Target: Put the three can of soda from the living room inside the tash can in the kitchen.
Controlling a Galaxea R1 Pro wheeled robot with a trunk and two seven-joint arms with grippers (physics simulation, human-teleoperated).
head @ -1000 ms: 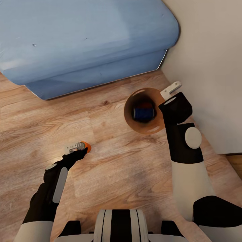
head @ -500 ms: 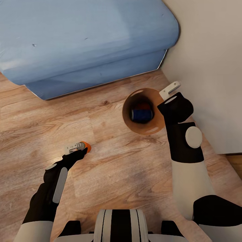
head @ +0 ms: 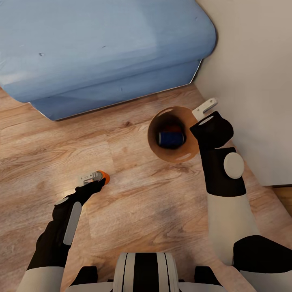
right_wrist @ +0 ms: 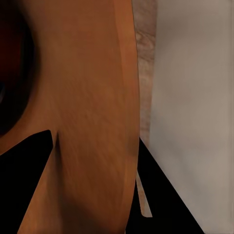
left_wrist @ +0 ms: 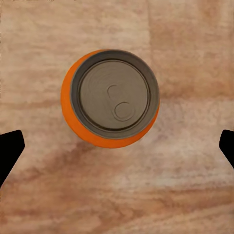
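Right pincer (head: 206,106) pinches the bin's (head: 178,156) rim to keep it near; left pincer (left_wrist: 117,141), spread wide, lines up over the orange can (left_wrist: 110,98).

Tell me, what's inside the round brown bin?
Inside the bin lies a dark blue can, with something red just behind it, maybe another can. The right gripper holds the rim, and the bin's wall hides the rest of the bottom.

Black forearms (head: 221,170) with pale grey discs, white upper arms, striped trunk (head: 146,271).
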